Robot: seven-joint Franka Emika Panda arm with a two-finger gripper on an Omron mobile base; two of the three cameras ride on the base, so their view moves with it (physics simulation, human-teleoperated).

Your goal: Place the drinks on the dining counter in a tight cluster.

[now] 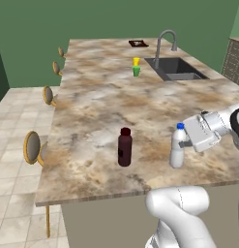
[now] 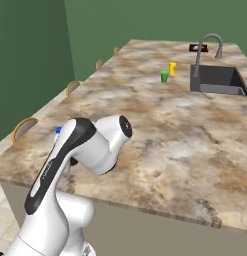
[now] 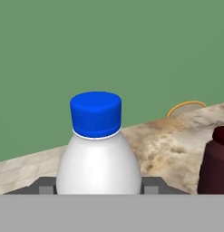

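Near the front edge of the marbled table, the hand comes in sideways from the right and pinches the white bottle around its body, one dark fingertip showing on each side of it in the hand view. That bottle stands upright on the stone, blue cap on top. Just to its left, apart from it, the dark maroon bottle stands upright as well; in the hand view its shoulder shows at the right edge. Along the table's left side, round-backed stools run in a row toward the far end. Farther back, well apart from both bottles, a small green cup and a yellow one sit near the sink. Behind the sink rises the curved faucet, and a small dark tray lies at the far end.
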